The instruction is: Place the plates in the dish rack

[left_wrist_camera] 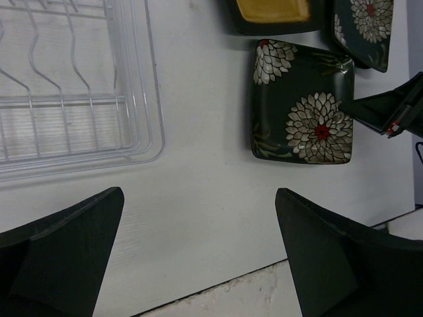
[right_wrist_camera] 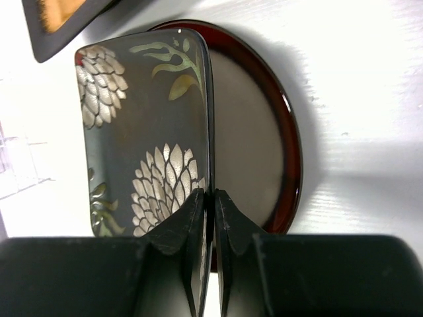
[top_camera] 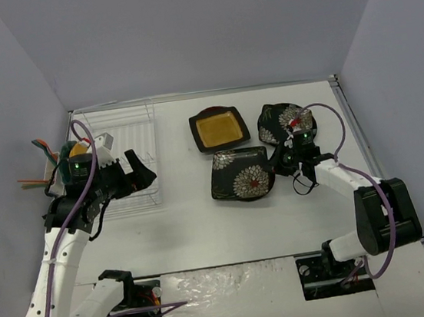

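The white wire dish rack [top_camera: 127,130] sits at the left side of the worktop [top_camera: 205,229]. To its right lie a black square plate with a yellow centre [top_camera: 218,128] and a black flowered plate [top_camera: 285,121]. Nearer, a second black flowered square plate [top_camera: 241,174] overlaps a red-rimmed round plate [right_wrist_camera: 258,132], one edge pinched by the right gripper [right_wrist_camera: 210,193]

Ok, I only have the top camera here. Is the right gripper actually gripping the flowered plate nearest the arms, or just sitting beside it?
Observer: Gripping. In the right wrist view the right gripper is shut on the edge of the flowered square plate, pinching it from both faces.
Operator: Anything underneath that I can't see?
Observer: Yes, a red-rimmed round plate with a pale centre sits right behind it, partly covered by it.
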### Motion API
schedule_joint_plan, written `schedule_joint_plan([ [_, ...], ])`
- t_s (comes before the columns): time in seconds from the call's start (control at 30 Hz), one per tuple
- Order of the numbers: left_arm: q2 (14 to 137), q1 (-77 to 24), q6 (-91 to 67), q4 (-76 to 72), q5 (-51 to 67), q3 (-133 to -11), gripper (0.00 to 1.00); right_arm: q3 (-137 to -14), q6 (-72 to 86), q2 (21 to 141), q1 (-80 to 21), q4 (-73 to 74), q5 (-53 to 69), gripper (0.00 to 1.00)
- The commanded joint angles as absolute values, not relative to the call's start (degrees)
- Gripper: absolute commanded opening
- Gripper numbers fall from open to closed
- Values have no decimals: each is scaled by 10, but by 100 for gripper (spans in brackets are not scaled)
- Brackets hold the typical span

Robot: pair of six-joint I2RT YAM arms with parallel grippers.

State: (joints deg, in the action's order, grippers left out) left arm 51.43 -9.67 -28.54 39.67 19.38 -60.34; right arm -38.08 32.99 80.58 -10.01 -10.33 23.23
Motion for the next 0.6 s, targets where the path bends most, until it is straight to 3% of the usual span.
schedule_joint_plan([
  [0.0, 513, -109, -356, 320, 231, -606, 97, -411, 351, 767, -95, -110, 293, 0],
  [0.57, 562, -177, -434, 223, 223, -579, 97, -422, 409, 711, -41, -140, 374, 0],
])
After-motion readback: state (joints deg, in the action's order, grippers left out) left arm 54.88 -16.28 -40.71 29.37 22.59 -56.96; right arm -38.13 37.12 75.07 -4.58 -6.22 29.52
